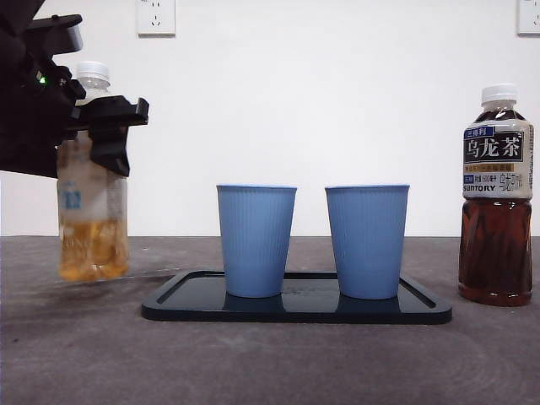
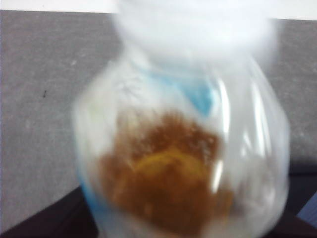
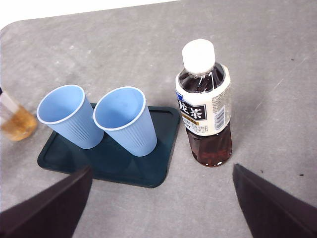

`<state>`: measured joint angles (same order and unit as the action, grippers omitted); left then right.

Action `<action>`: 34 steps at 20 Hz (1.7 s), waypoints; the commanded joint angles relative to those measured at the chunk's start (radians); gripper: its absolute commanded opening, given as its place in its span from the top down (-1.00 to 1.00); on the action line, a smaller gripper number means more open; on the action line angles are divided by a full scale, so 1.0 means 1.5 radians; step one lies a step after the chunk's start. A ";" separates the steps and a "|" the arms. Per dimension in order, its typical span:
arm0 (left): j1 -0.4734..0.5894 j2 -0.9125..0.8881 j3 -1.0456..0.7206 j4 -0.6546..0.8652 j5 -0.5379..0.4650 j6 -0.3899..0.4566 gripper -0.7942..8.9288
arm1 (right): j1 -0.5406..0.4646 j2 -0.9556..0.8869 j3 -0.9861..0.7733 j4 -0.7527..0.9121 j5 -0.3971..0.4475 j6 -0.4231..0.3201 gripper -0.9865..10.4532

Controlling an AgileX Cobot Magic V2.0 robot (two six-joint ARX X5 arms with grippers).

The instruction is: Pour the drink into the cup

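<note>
Left pincer (image 1: 108,126) clamped on a pale-tea bottle (image 1: 91,219), held upright and lifted just clear of the grey desk (image 1: 270,363).

The bottle, white-capped and about one-third full of amber drink, hangs at the far left of the front view, just beside the black tray (image 1: 295,310); the left wrist view shows it only as a blur. Two blue cups (image 1: 256,240) (image 1: 367,240) stand upright side by side on the tray, apart from each other. A dark oolong-tea bottle (image 1: 497,198), capped, stands on the desk just beside the tray's other end. The right pincer (image 3: 161,208) hovers back from that bottle, jaws spread wide and holding nothing.
</note>
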<state>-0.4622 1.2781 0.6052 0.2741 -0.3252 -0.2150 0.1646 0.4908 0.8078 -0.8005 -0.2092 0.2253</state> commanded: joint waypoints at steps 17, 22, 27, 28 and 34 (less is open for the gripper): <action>-0.012 -0.116 0.094 -0.311 0.000 0.015 -0.20 | 0.003 0.003 0.011 0.004 -0.004 0.007 0.03; -0.029 -0.249 0.125 -0.482 0.066 0.013 -0.20 | 0.003 0.003 0.011 0.004 -0.068 -0.004 0.03; -0.034 -0.396 0.125 -0.609 0.161 0.013 -0.20 | 0.003 0.003 0.011 0.003 -0.179 -0.034 0.03; -0.034 -0.423 0.125 -0.633 0.173 0.013 -0.20 | 0.003 0.003 0.011 0.002 -0.201 -0.037 0.03; -0.034 -0.561 0.125 -0.699 0.240 0.018 -0.19 | 0.003 0.003 0.011 0.002 -0.242 -0.036 0.03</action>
<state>-0.5068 0.4290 0.7738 -0.7830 0.0299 -0.1986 0.1646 0.4908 0.8078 -0.8036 -0.5682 0.1833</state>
